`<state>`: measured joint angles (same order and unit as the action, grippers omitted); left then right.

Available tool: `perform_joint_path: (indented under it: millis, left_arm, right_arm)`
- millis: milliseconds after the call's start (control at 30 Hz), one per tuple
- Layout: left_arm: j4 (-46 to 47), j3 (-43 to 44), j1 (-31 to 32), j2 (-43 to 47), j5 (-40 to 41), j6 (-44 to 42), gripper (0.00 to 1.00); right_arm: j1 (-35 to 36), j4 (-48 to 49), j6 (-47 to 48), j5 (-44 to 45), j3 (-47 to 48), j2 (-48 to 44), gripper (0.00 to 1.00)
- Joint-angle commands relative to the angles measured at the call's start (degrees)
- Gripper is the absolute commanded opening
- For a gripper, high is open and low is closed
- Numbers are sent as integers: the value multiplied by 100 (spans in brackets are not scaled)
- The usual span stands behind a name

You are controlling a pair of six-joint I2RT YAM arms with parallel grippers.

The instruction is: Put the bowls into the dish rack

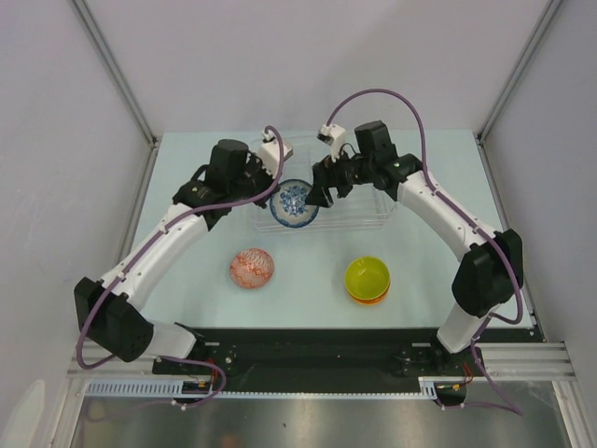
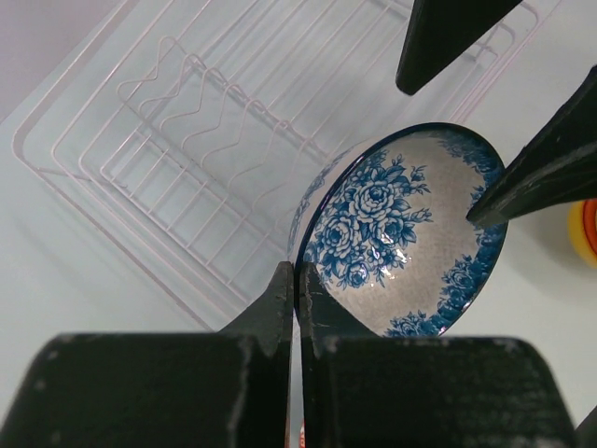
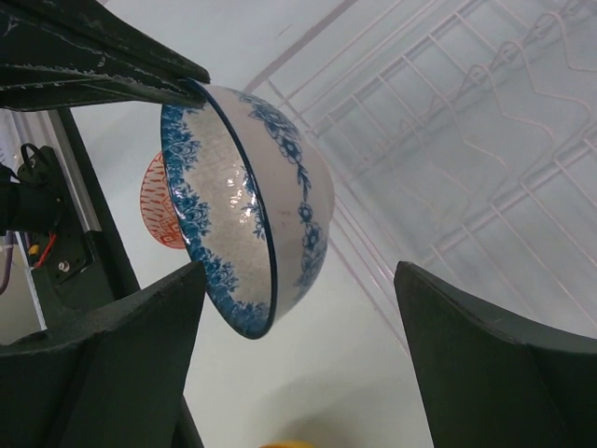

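From above, the left gripper [image 1: 276, 194] is pinched shut on the rim of a blue-and-white bowl [image 1: 294, 204]. It holds the bowl tilted over the near left part of the clear dish rack [image 1: 359, 213]. The right gripper [image 1: 320, 194] sits just to the bowl's right with its jaws apart. Nearer the arm bases, on the pale table [image 1: 308, 280], lies a red-patterned bowl [image 1: 252, 268]. Well to its right a yellow-green bowl [image 1: 367, 275] is nested in an orange bowl [image 1: 369, 297]. In the left wrist view, the left gripper [image 2: 297, 280] has its two fingers pressed together on the rim of the blue-and-white bowl [image 2: 396, 233], whose flowered inside faces the camera. The dish rack [image 2: 177, 159] spreads behind it, and the right arm's dark fingers [image 2: 550, 173] stand above and beside the bowl. In the right wrist view, the right gripper [image 3: 300, 271] is spread wide with nothing clamped. The blue-and-white bowl [image 3: 244, 210] hangs on edge between its fingers; I cannot tell whether either one touches it. The dish rack [image 3: 466, 140] lies to the right, and the red-patterned bowl [image 3: 155, 213] peeks out behind.
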<state>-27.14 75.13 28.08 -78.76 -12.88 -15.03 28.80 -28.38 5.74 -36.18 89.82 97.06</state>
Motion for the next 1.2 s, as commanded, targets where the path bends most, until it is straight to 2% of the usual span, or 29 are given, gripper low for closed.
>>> perform_joint_path:
  millis: [0,133,267,433,633,667,833,900,1033,1133,1167]
  left_arm:
    - [393,370,49,19,-197,140,0]
    - [358,379,49,10,-214,132,0]
    - [384,327,49,1,-179,114,0]
    - [393,353,49,-51,-179,114,0]
    - [402,309,49,-52,-118,105,0]
    - [411,292,58,-43,-118,114,0]
    - [446,212,49,-34,-57,105,0]
    - [455,186,49,-25,-39,105,2]
    - [516,133,49,27,110,105,11]
    - [656,37,49,168,373,105,32]
    - [692,-7,49,203,470,97,48]
  right_arm:
    - [179,193,-82,-47,317,138,85]
    - [205,184,-91,163,343,217,74]
    - [267,166,32,506,352,182,58]
    - [407,166,173,1069,308,191,50]
    - [574,254,358,1719,264,208,33]
    - [644,263,384,1816,255,208,25]
    - [803,368,516,2326,229,235,2]
    - [873,421,551,2527,203,235,0]
    - [944,509,630,2748,141,200,0]
    - [1014,544,736,2985,123,182,0]
    - [1023,562,814,3073,106,165,0]
